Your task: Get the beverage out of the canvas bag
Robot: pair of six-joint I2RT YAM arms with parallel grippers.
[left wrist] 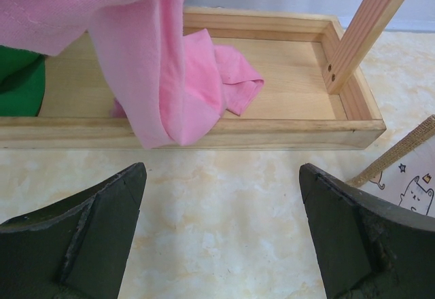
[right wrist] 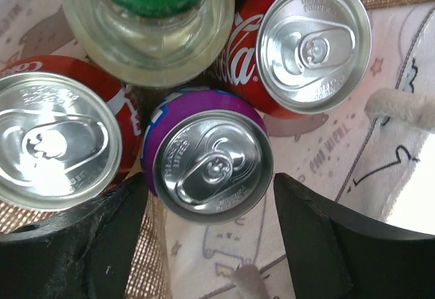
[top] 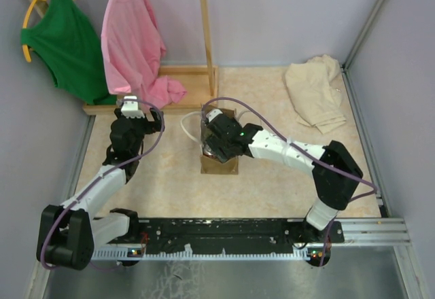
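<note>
The canvas bag (top: 219, 163) stands on the tabletop (top: 285, 177) near the middle, just in front of the wooden rack base (top: 183, 75). One white rope handle (top: 190, 128) is looped out on its left side. The right arm is reached over from the right, and the right gripper (top: 216, 146) is lowered into the bag's open mouth.

In the right wrist view, four drinks are seen upright and packed together inside the bag: a purple can (right wrist: 211, 160), two red cans (right wrist: 54, 139) (right wrist: 306, 41), and a clear bottle (right wrist: 149, 27) with a green cap. The right gripper (right wrist: 209, 183) is set narrowly around the purple can, with one finger at each side of it. It cannot be told whether the fingers have closed on the can or whether it is firmly held. The can sits among the others in the bag.

The left gripper (top: 134, 109) is held well above the tabletop to the left of the bag, near the rack base. In the left wrist view, the left gripper (left wrist: 223, 177) is spread wide, with only bare tabletop between its fingers. A pink cloth (left wrist: 177, 75) hangs into the wooden base ahead of it, a green cloth (left wrist: 20, 81) is seen at the left edge, and a corner of the bag (left wrist: 408, 177) shows at the right. A beige cloth (top: 316, 92) lies crumpled at the far right corner.
</note>
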